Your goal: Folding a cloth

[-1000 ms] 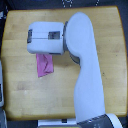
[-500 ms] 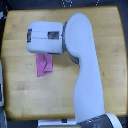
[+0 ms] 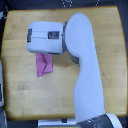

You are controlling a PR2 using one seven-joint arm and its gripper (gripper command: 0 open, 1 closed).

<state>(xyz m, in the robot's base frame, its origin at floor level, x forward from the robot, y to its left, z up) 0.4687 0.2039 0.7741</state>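
- Nearest my camera is the arm (image 3: 85, 75): a smooth, glossy white shell, rounded and thick, rising from the bottom edge at about 5 o'clock and curving up toward the middle of the frame, where it bends toward 9 o'clock.
- At the bend I see a dark band where two shell sections meet, a joint seam by the look of it.
- The arm ends in a boxy white housing with rounded corners, and the gripper (image 3: 31, 41) sits beneath it, pointing down at the table. From this overhead angle the housing covers the fingers; I cannot tell whether the jaws are apart or together, or whether they hold anything.
- A dark strip with small light marks runs along the housing's top face.
- Below it lies the cloth (image 3: 44, 65): thin, plain pink-magenta fabric, matte, with a fold ridge crossing it diagonally. It sits at roughly 6 o'clock from the housing, its top edge tucked under the housing's shadow, the rest in clear view.
- The cloth lies left of centre on the table (image 3: 20, 95), at about 9 o'clock from the frame's middle.
- The table is warm yellow-brown wood with a faint grain and rounded corners.
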